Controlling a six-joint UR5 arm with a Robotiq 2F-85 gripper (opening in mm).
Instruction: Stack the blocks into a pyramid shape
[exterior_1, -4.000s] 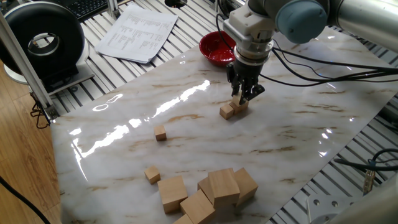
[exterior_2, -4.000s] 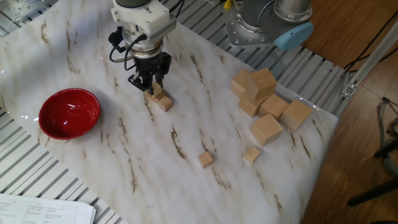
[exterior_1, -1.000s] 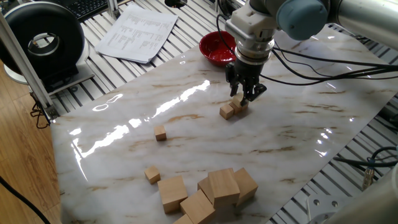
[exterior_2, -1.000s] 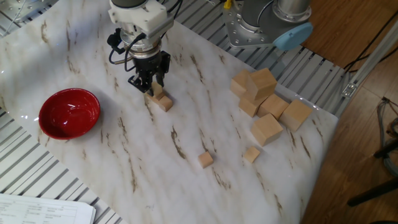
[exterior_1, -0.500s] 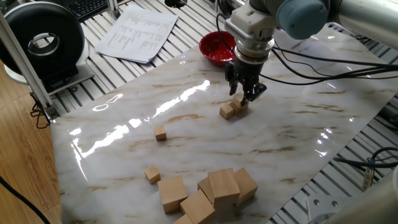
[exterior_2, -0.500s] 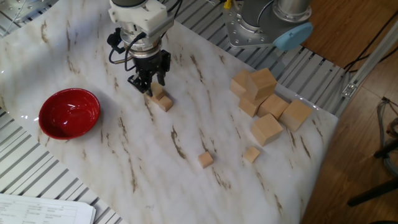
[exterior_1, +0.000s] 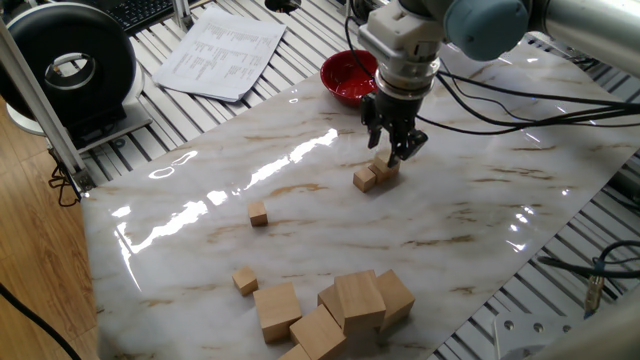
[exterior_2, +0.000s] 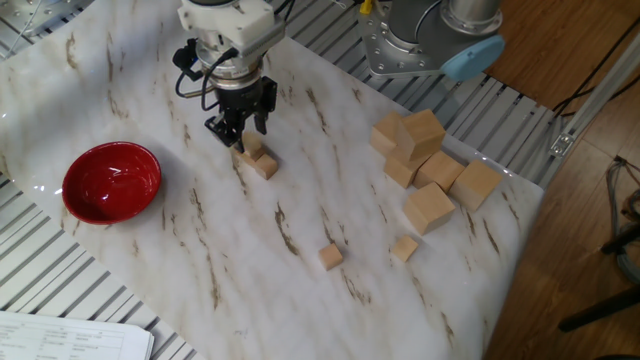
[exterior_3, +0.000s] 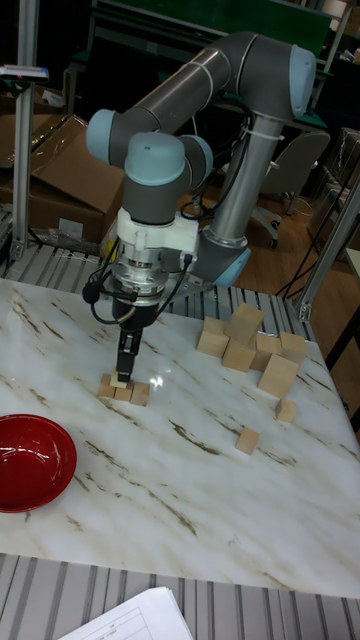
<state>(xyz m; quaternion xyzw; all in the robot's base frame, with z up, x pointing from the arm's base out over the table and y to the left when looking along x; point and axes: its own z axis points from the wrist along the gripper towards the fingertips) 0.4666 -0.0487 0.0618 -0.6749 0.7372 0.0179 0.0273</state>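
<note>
In one fixed view, two loose small blocks are lying apart on the left half of the marble table (exterior_1: 480, 215): one (exterior_1: 259, 213) toward 9 o'clock and one (exterior_1: 245, 279) toward 7 o'clock, both with bare marble all round them. At 6 o'clock about six large cubes (exterior_1: 358, 298) are crowding the near edge in a heap. One red bowl (exterior_1: 347, 75) is sitting at the 12 o'clock edge.

Just past centre toward 1 o'clock, the small-block cluster (exterior_1: 366, 179) is standing. The tall fixed view is showing three in a row with what looks like another on top, though the exact count is unclear. The gripper (exterior_1: 392, 155) is hanging straight over that cluster, fingers spread open just above the top block. They are standing clear, not pinching it.

The right half of the marble is lying open to the edge.
</note>
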